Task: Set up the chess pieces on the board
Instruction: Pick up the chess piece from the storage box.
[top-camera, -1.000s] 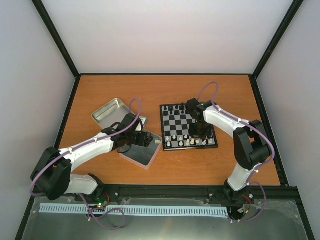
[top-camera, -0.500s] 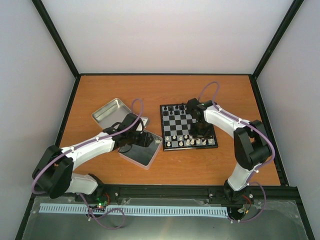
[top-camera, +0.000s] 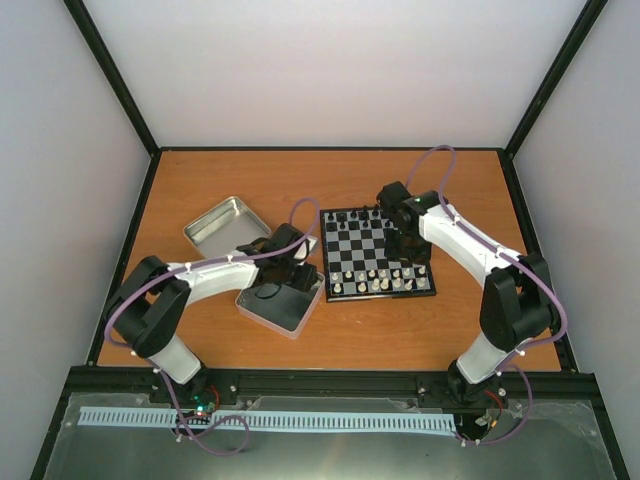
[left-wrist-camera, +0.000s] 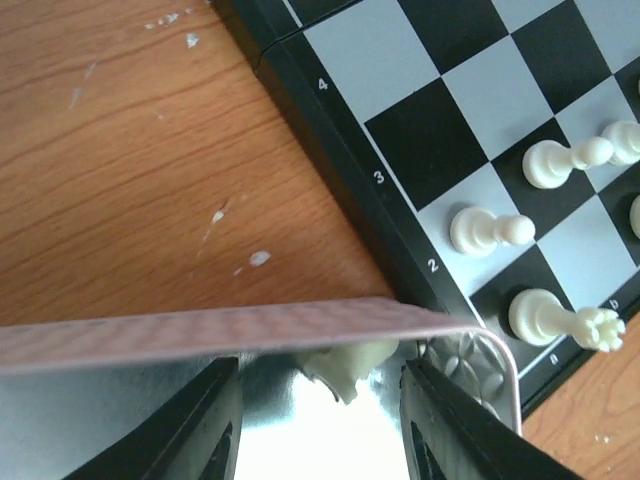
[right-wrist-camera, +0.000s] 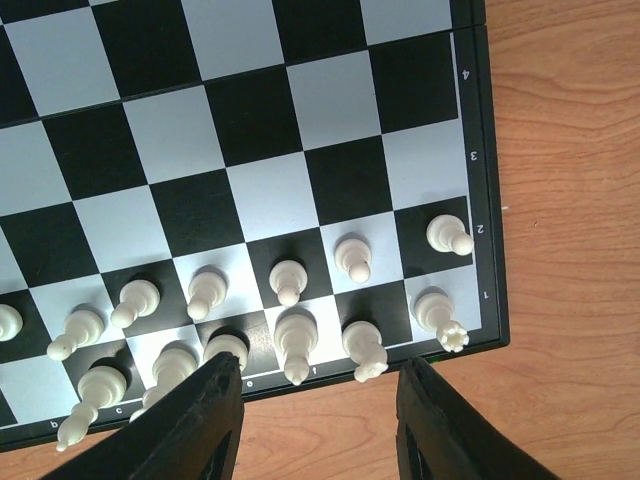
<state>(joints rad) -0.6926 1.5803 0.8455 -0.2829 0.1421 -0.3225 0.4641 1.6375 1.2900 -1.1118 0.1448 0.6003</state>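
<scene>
At the far left of the wooden table (top-camera: 200, 175), a shallow silver tin (top-camera: 222, 222) is seen lying apart from the board (top-camera: 365, 245). Just to its right, the left gripper (top-camera: 283, 278) is lowered into a second, pink-rimmed tray (top-camera: 285, 315). The left wrist view makes things plain: the jaws are spread partway, and a single cream piece (left-wrist-camera: 345, 362) is framed between the fingers (left-wrist-camera: 215, 425) on the tray's shiny floor, right behind the pink rim. A gap is seen on one side of that piece. Whether it is touched on the other side cannot be told, so no firm grip can be called. Past the rim a corner of the board is caught, with several cream figures standing on the squares by its numbered edge. Moving right, the board is found at the middle of the table, just beside the tray. Black figures (top-camera: 350, 215) are lined along its far edge, and the chess pieces (top-camera: 375, 283) are gathered in two rows along its near edge. Over its right half the right gripper (top-camera: 405, 250) is held above the squares, jaws parted about halfway, with nothing between them. In the right wrist view those cream rows are seen standing upright just beyond its fingertips (right-wrist-camera: 215, 400).
</scene>
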